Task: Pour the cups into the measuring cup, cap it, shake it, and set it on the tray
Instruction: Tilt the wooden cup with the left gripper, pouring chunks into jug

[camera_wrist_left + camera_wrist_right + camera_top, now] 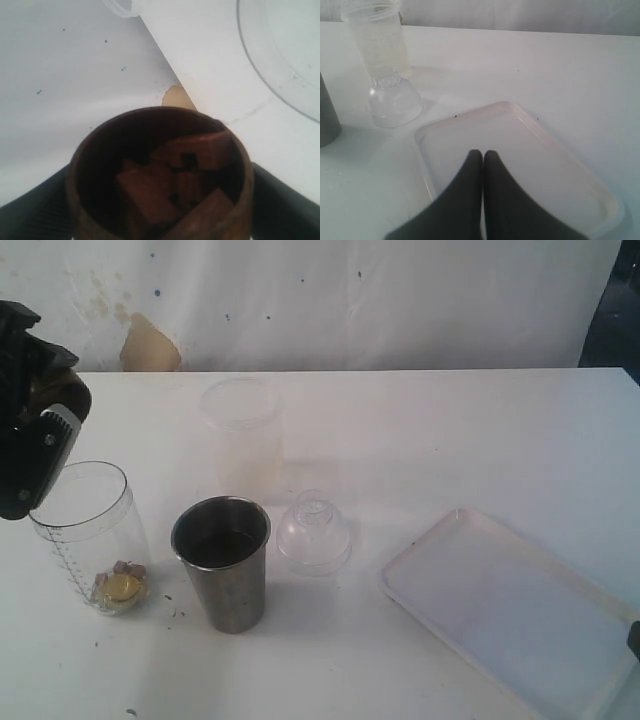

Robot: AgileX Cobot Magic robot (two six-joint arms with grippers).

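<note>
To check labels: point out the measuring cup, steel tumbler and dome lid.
Measuring cup (95, 535): exterior view, clear side wall.
Steel tumbler (230, 595): exterior view, outer wall.
Dome lid (314, 537): exterior view, dome's middle.

I see the clear measuring cup (90, 530) upright, a few small bits at its bottom; the steel tumbler (222, 565) upright just beside it; the white tray (500, 610) flat, well apart. The brown wooden cup (95, 170) holds brown chunks.
</note>
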